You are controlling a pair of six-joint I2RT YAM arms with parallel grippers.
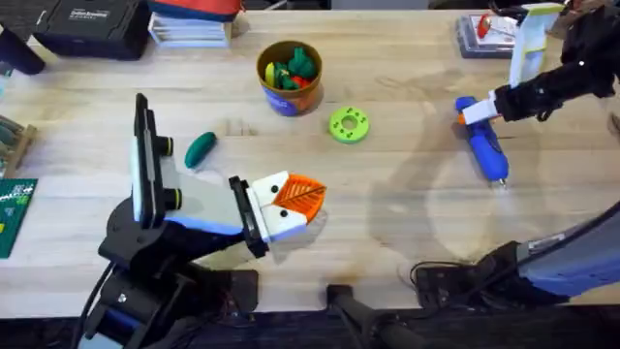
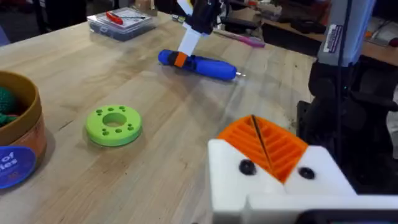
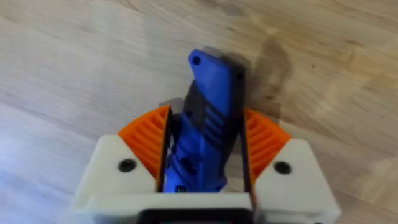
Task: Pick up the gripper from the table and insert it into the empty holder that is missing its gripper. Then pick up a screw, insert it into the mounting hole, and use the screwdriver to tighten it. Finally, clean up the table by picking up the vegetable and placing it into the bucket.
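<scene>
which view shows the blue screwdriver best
The overhead view: the screwdriver lies whole on the table, silver tip toward the arms' bases, the right gripper at its far end. The left wrist view shows it whole but farther off. The right wrist view shows part of the body between the orange pads.

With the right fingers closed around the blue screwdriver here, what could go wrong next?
The right gripper clamps the screwdriver near one end, so it may tilt or swing when lifted. The lime-green disc lies between it and the left gripper, so a low carry could knock it. The vegetable lies loose beside the left arm, which could nudge it.
</scene>
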